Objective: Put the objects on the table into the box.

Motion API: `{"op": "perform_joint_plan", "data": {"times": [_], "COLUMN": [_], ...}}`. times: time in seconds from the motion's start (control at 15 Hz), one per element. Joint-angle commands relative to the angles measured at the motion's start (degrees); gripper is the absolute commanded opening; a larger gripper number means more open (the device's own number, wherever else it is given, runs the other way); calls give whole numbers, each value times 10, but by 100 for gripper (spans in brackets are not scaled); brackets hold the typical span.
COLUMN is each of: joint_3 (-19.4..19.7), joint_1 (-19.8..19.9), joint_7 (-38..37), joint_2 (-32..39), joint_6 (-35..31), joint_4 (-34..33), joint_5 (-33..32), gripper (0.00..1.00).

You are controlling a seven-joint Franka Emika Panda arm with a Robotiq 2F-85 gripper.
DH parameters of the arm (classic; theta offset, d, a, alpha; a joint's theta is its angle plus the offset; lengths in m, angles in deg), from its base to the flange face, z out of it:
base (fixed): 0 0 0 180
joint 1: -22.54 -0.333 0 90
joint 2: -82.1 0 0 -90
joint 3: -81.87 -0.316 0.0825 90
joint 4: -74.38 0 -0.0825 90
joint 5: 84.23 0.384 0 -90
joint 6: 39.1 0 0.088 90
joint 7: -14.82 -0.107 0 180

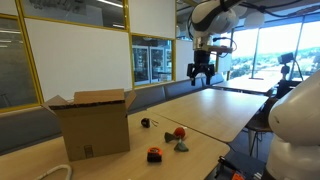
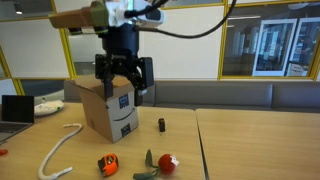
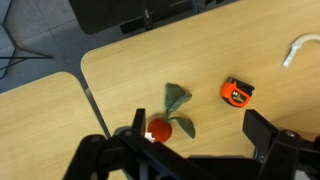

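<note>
An open cardboard box (image 1: 92,125) stands on the wooden table, also seen in an exterior view (image 2: 108,110). A red toy radish with green leaves (image 1: 180,135) (image 2: 166,162) (image 3: 162,128), an orange tape measure (image 1: 154,154) (image 2: 108,163) (image 3: 236,92) and a small dark object (image 1: 145,123) (image 2: 162,124) lie on the table near the box. A white cord (image 2: 62,148) (image 3: 298,46) lies beside the box. My gripper (image 1: 201,72) (image 2: 124,80) (image 3: 195,145) is open and empty, high above the table over the radish.
A laptop (image 2: 15,108) and a white object (image 2: 47,105) sit at one end of the table. A seam divides adjoining tabletops (image 3: 92,100). A white robot body (image 1: 295,130) stands near the table's edge. Glass walls and windows surround the room.
</note>
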Motion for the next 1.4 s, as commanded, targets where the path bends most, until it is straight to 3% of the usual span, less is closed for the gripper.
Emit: {"op": "perform_joint_plan", "data": {"times": [0.0, 0.4, 0.67, 1.0, 1.33], "joint_3": [-31, -54, -46, -16, 7], "joint_1": [15, 16, 7, -4, 1], "joint_7": [-116, -295, -383, -390, -349], "joint_2": [63, 208, 317, 457, 572], "joint_6": [-99, -280, -377, -420, -401], "joint_4": [23, 44, 20, -51, -157], "joint_5": [29, 52, 41, 43, 65], "gripper": [100, 100, 100, 100, 100]}}
